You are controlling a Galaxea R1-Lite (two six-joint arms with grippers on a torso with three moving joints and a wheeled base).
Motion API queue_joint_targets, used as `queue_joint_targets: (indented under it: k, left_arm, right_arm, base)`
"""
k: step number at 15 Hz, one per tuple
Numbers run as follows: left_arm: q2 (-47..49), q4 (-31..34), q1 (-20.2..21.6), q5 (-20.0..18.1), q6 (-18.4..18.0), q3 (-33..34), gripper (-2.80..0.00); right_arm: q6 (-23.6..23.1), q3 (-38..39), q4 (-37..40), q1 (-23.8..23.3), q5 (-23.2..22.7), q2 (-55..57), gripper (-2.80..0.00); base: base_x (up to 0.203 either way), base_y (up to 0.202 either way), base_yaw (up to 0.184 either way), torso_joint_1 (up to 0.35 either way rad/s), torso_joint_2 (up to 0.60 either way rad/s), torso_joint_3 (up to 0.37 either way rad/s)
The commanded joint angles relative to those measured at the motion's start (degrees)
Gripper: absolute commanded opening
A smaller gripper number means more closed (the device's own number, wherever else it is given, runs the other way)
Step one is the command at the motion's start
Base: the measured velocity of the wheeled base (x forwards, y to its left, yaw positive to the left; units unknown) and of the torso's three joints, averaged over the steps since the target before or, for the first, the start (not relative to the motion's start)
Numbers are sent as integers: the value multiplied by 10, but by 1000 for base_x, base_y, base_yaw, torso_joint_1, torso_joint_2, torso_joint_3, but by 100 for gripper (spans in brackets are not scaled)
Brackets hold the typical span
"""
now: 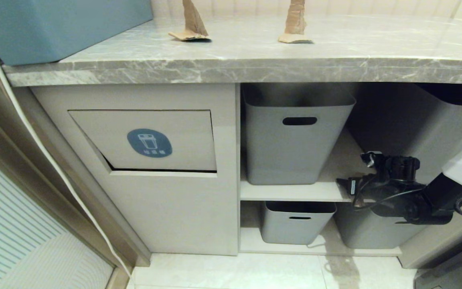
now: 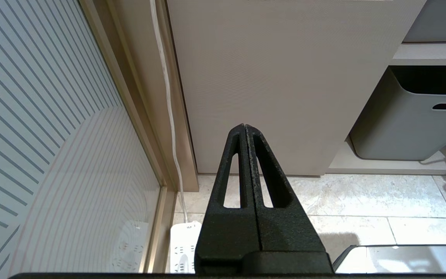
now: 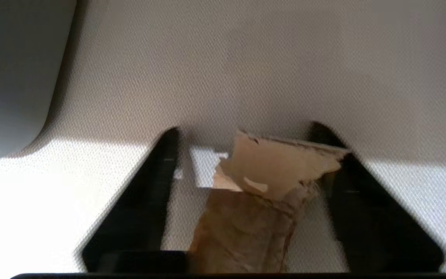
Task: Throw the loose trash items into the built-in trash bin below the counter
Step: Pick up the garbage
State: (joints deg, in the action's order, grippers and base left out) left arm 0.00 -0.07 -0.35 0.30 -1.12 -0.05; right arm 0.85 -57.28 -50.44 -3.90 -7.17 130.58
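Two tan torn cardboard scraps [image 1: 191,24] [image 1: 294,24] stand on the grey marble counter [image 1: 255,70]. Below it to the left, the beige trash bin flap [image 1: 175,136] with its blue oval sticker is tilted slightly ajar. My right gripper [image 1: 347,184] reaches low into the shelf bay beside the grey tubs. In the right wrist view that gripper [image 3: 246,131] is open, with a third brown scrap [image 3: 277,166] lying between its fingers, close against one finger and apart from the other. My left gripper [image 2: 244,126] is shut on nothing, parked low facing the cabinet base.
Grey tubs [image 1: 297,136] [image 1: 297,222] fill the shelves right of the bin, with another [image 1: 455,112] behind my right arm. A blue box [image 1: 54,28] sits on the counter's left end. A white cable [image 1: 54,168] runs down the door frame to a power strip [image 2: 184,248].
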Motion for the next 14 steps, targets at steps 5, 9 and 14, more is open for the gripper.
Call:
queue_joint_targets:
  k: [5,9,14]
  left_arm:
    - [0,0,0,0,0,0,-280]
    - [0,0,0,0,0,0,-280]
    - [0,0,0,0,0,0,-280]
  right_arm:
    - [2,3,-2,-4,-1,-1,-280]
    - [3,9,-2,-7,-1,-12,-280]
    - [5,18,-2,-7,-2,-48,-280]
  base:
    - [0,0,0,0,0,0]
    - [0,0,0,0,0,0]
    - [0,0,0,0,0,0]
